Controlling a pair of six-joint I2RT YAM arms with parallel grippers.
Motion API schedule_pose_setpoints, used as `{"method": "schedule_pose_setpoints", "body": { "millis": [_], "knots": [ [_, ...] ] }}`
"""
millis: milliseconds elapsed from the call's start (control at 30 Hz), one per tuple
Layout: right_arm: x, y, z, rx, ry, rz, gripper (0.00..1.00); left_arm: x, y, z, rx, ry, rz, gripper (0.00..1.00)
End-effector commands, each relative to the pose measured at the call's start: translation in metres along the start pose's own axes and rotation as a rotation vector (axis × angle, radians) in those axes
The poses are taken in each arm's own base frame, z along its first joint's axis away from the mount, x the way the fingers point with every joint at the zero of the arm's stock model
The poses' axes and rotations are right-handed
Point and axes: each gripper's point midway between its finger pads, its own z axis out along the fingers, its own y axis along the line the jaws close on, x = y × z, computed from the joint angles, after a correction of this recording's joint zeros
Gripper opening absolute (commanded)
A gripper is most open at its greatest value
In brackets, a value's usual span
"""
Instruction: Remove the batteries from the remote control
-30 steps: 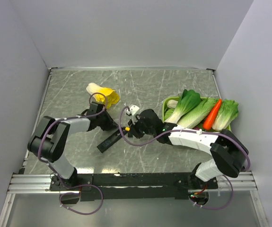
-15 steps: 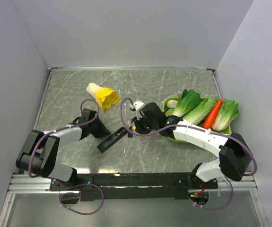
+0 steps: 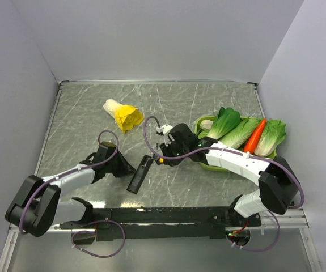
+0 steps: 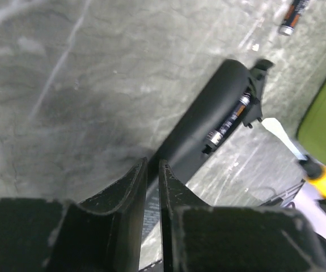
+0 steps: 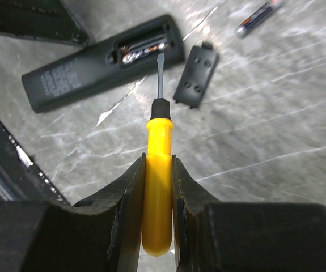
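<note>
A: Status, starting at frame left?
B: Left hand (image 4: 152,170), fingers pressed nearly together, only a slit between them. It sits at the left long side of the remote control (image 4: 205,127); touching it or just beside it, cannot tell. The remote lies flat on the worktop (image 3: 208,102), low centre of the top view, back side up.
A: Cover?
B: Off. Battery cover (image 5: 195,75) lies just beside the remote, upper centre of the right wrist view.
A: Compartment contents?
B: One battery (image 4: 228,121) seated in the open bay. The other battery (image 5: 257,18) is out, loose on the worktop in the upper right corner of that view, apart from the remote.
A: So which step?
B: Half done, I judge: prying out the second cell. Right hand (image 5: 158,161) pinches the yellow handle of a screwdriver (image 5: 158,136). The blade tip is at the bay's edge; against the seated cell or just over it, cannot tell.
A: Next move?
B: Likely the tip goes under one end of the cell, then a small lever upward, with the left hand steadying the remote so it does not skate.
A: Far right?
B: Green tray (image 3: 197,129), holding leafy greens (image 3: 225,122) and a carrot (image 3: 254,137). No part of this job.
</note>
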Motion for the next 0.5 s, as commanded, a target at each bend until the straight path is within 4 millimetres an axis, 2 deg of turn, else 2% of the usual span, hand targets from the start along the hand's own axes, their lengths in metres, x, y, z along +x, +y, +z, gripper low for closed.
{"method": "schedule_pose_setpoints", "body": {
  "millis": [0,33,133,200,267,300,367,433,467],
  "knots": [
    [0.004,0.013,0.003,-0.062,0.029,0.029,0.0,0.0,-0.015,-0.005,0.064,-0.006,-0.013,0.2],
    [0.007,0.014,0.004,-0.065,0.037,0.024,0.0,0.003,-0.015,-0.005,0.07,0.007,-0.018,0.2],
    [0.006,0.013,-0.001,-0.058,0.038,-0.004,0.0,0.008,-0.03,-0.003,0.168,0.037,-0.024,0.24],
    [-0.003,0.014,-0.006,-0.055,0.028,-0.023,0.0,0.014,-0.025,0.003,0.14,0.074,-0.027,0.26],
    [0.001,0.013,-0.008,-0.051,0.072,-0.035,0.0,0.013,-0.018,0.01,0.084,0.078,-0.02,0.27],
    [-0.005,0.014,-0.01,-0.05,0.074,-0.037,0.0,0.012,-0.013,0.013,0.056,0.069,-0.011,0.26],
    [0.004,0.011,-0.006,-0.041,0.121,-0.034,0.0,0.016,-0.009,0.013,0.054,0.069,-0.012,0.23],
    [0.009,0.007,-0.001,-0.027,0.147,-0.026,0.0,0.015,-0.02,0.009,0.113,0.056,-0.012,0.23],
    [0.008,0.007,0.002,-0.028,0.144,-0.029,0.0,0.019,-0.019,0.008,0.123,0.061,-0.021,0.23]
  ]
}}
